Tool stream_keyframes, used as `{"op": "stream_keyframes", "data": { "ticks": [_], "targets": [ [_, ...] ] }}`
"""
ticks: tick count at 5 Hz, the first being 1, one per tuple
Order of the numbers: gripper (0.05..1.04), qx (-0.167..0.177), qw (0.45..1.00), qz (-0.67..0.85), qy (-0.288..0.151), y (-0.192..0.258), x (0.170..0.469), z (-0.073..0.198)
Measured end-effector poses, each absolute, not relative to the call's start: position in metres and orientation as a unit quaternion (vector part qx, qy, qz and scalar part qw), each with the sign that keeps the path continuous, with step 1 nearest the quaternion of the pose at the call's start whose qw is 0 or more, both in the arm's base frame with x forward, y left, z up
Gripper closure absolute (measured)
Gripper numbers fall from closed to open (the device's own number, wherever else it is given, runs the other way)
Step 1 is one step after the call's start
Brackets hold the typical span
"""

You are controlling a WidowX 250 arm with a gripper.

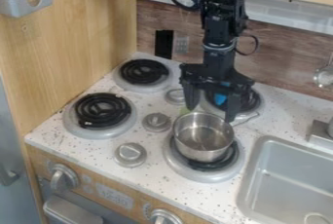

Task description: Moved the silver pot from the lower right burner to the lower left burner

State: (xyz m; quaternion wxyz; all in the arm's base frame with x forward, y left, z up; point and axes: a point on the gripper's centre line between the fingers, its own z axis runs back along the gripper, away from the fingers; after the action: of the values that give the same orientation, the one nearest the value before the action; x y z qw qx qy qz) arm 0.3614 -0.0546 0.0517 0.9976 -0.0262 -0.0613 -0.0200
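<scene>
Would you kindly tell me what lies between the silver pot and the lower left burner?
In the camera view, a round metal knob stands on the speckled stovetop between the silver pot and the lower left burner.

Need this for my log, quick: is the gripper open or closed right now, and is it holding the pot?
Gripper: open, fingers spread apart by the far rim of the pot, not clamped on it.

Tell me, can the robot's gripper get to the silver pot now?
Yes, it looks like it can. The gripper hangs open right over the far rim of the silver pot, which has no lid. I see nothing between them to block the way.
</scene>
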Motion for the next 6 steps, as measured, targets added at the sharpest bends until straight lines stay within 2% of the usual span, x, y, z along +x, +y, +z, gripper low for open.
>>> {"op": "stream_keyframes", "data": {
  "ticks": [2,3,5,6],
  "targets": [
    [0.084,-0.019,0.999,-0.035,-0.024,-0.063,0.357,0.023],
    [0.084,0.001,0.999,-0.039,-0.009,-0.069,0.367,0.007],
    [0.083,0.009,0.999,-0.052,0.012,-0.084,0.374,-0.024],
    [0.084,0.013,0.998,-0.063,0.015,-0.09,0.376,-0.027]
  ]
}}
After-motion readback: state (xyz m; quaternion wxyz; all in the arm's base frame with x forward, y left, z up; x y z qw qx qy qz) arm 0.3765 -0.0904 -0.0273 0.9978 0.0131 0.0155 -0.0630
